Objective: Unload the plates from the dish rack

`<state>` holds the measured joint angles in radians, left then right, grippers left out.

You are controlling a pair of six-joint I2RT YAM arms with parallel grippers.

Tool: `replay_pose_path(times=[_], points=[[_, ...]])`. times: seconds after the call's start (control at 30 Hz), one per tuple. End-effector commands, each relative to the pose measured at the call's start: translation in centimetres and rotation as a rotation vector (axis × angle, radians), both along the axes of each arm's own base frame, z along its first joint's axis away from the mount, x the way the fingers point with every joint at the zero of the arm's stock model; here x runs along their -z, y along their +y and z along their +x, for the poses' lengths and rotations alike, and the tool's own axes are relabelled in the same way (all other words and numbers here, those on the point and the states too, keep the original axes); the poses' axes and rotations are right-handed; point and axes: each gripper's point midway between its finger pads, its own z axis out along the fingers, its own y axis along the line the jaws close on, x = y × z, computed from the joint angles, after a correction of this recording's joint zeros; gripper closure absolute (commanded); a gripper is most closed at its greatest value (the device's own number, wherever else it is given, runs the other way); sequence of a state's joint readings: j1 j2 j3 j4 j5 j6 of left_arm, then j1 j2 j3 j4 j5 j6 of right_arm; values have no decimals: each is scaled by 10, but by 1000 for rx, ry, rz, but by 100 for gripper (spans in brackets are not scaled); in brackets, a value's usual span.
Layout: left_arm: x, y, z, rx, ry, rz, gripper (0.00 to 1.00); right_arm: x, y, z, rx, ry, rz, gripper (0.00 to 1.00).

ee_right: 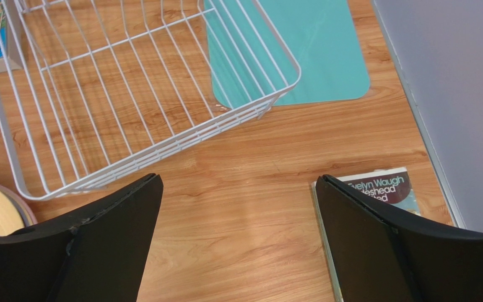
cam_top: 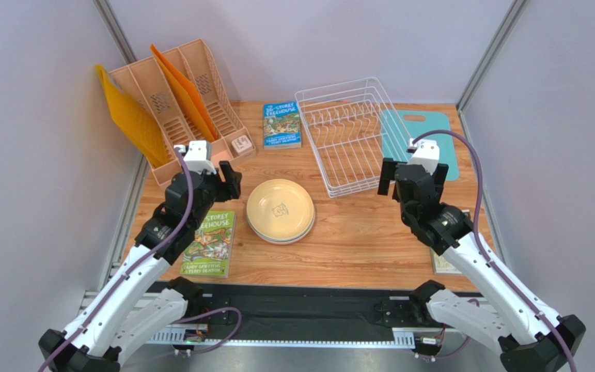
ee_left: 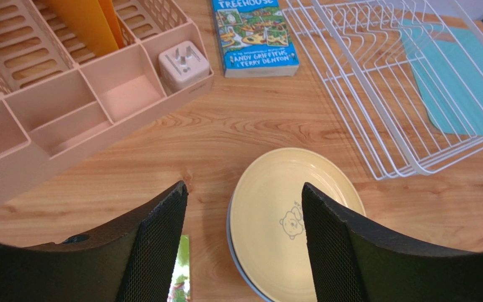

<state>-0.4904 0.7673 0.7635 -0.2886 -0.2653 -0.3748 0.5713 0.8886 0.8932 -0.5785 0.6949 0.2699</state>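
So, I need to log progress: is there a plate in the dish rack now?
No, the dish rack shows only bare wires; the plates sit stacked on the table.

Top external: high behind the near edge, facing down and forward over the whole surface [cam_top: 355, 240]. Left wrist: close, tilted down at the stacked plates [ee_left: 275, 201]. Right wrist: close above a corner of the dish rack [ee_right: 130, 94]. Shared by all three: rack and plates.

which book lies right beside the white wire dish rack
The blue-covered Treehouse paperback, just left of the white wire dish rack; the green-covered book and the dark-covered book lie well away from it.
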Motion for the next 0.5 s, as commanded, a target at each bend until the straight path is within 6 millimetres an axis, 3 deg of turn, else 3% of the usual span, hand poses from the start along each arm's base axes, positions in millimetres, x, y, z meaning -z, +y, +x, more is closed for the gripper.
replay_pose_path(times=[0.0,0.2,0.47], points=[[-12,10,2,-27,-40,52,27,-30,-11,15,51,-133,17,0],[-14,17,7,-56,-55,100,28,-24,-12,31,56,-160,-17,0],[-26,22,7,-78,-93,103,27,-29,-19,34,79,-175,1,0]])
